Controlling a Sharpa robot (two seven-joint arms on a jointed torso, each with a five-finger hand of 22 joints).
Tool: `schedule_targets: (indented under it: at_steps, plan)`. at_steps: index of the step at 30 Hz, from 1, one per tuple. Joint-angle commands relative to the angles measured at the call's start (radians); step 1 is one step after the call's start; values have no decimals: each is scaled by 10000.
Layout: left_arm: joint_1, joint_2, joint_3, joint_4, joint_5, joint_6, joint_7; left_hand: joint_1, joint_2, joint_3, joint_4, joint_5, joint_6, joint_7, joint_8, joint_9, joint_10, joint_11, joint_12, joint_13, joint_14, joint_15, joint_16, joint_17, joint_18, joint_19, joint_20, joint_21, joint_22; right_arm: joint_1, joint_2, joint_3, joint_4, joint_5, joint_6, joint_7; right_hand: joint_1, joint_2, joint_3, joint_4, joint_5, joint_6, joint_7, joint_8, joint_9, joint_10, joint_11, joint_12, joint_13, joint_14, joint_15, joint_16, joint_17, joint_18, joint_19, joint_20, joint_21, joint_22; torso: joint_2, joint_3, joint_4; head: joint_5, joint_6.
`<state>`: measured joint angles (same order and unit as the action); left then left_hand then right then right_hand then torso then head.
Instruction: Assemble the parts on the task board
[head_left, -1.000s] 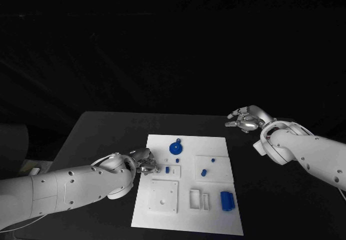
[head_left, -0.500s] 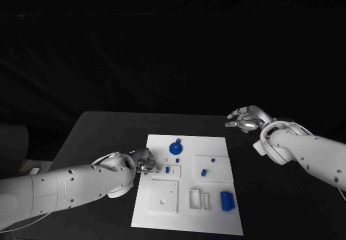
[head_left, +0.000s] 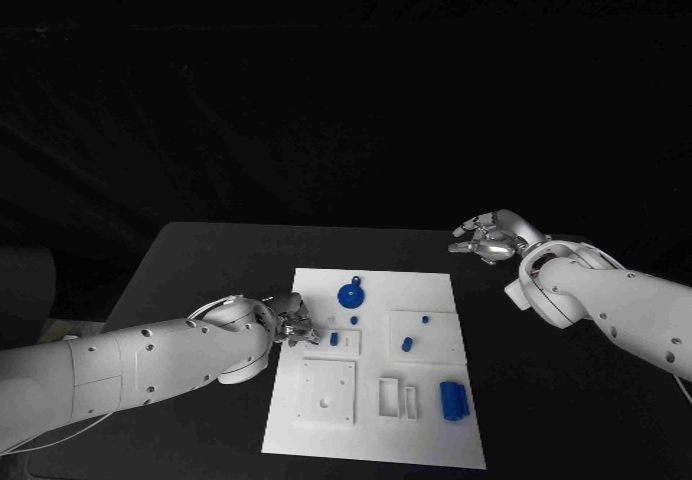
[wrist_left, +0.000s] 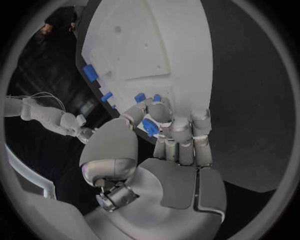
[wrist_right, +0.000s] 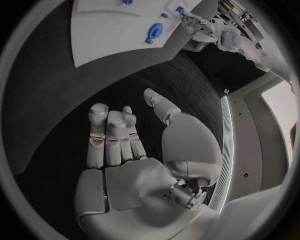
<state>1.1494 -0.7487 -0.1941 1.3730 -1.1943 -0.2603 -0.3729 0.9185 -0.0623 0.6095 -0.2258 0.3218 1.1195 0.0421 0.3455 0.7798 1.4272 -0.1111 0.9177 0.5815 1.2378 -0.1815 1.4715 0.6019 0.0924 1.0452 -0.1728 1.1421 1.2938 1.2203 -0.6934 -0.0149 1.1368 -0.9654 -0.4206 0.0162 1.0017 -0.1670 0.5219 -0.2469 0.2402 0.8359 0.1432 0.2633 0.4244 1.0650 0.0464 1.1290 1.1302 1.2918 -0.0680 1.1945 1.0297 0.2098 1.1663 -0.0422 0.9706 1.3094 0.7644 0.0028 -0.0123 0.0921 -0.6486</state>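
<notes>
Lying flat in the middle of a black table (head_left: 202, 260), a white task board (head_left: 378, 400) carries several small blue parts. At the board's left edge, the left hand (head_left: 289, 322) pinches a small blue part (wrist_left: 149, 127) between thumb and fingertips, just above the board's surface; the other fingers are curled beside it. Just beside that hand, on the board, sit two tiny blue pieces (head_left: 335, 340). Farther up the board lies a round blue disc (head_left: 351, 295) with a short stem. On a raised white square to the right are a blue peg (head_left: 426, 321) and a blue oval (head_left: 407, 345). Near the board's lower right stands a blue block (head_left: 453, 400), next to white slotted frames. The right hand (head_left: 488, 238) hovers over bare table well beyond the board's far right corner, holding nothing, its fingers loosely apart and slightly bent.
</notes>
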Motion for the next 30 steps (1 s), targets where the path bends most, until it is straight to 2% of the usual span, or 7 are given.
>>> schedule_targets:
  at_steps: [1, 6, 11, 16, 21, 30]
  plan:
    - [-105, 100, -86, 4, 114, 894, -308, 110, 209, 44, -106, 67, 1323, -545, 44, -2, -91, -95, 63, 18, 273, -391, 55, 11, 86, -42, -990, 36, 10, -7, 14, 4, 1, -26, 116, 46, -109, 1, -34, 46, 35, -130, 192, -62, -10, -68, 13, 46, -17, -4, 43, -48, 10, 520, -8, -54, -60, 158, 4, 4, 1, 2, -8]
    - [-62, 185, -67, -81, 112, 991, -373, 41, 255, 46, -172, 247, 1342, -554, 59, 35, -88, -104, 115, 25, 283, -397, 99, 25, 84, -31, -987, 57, 20, -17, 23, 4, -4, -26, 122, 46, -112, 0, -35, 48, 39, -129, 192, -61, -10, -68, 13, 47, -18, -3, 43, -49, 10, 520, -7, -54, -60, 158, 2, 2, 3, 9, -7]
    - [-34, 255, -55, -156, 112, 1137, -400, -21, 269, 30, -173, 272, 1352, -556, 68, 52, -85, -105, 141, 30, 288, -399, 116, 29, 81, -23, -984, 65, 21, -22, 30, 4, -10, -26, 128, 43, -113, 0, -35, 48, 42, -129, 192, -61, -11, -68, 13, 48, -19, -3, 43, -49, 10, 520, -7, -55, -60, 158, 3, 3, 1, 8, -1]
    - [-9, 318, -53, -199, 112, 1232, -405, -99, 246, 3, -166, 193, 1380, -567, 89, 78, -73, -114, 187, 41, 297, -404, 144, 39, 83, -10, -985, 74, 22, -23, 31, 4, -9, -26, 130, 43, -111, 0, -35, 47, 46, -129, 192, -61, -11, -68, 13, 49, -21, -2, 43, -50, 11, 520, -6, -55, -60, 158, 1, 4, 6, 6, -10]
    - [4, 354, -54, -211, 86, 1404, -433, -219, 172, -19, -78, -50, 1417, -584, 123, 114, -71, -128, 276, 64, 303, -413, 195, 58, 93, 8, -990, 84, 19, -23, 33, 4, -8, -26, 133, 45, -112, 0, -35, 46, 49, -129, 192, -61, -11, -68, 13, 50, -22, -2, 43, -50, 11, 520, -6, -56, -60, 158, 0, 5, 3, 7, -22]
    - [4, 340, -56, -210, -260, 1537, -497, -156, 210, 39, -93, -118, 1419, -593, 134, 125, -79, -136, 310, 71, 298, -418, 212, 65, 107, 5, -998, 83, 19, -24, 27, 4, -3, -26, 132, 48, -114, 0, -37, 47, 50, -129, 192, -61, -11, -68, 13, 50, -23, -2, 43, -51, 11, 520, -6, -56, -60, 159, 1, 3, 8, 0, -38]
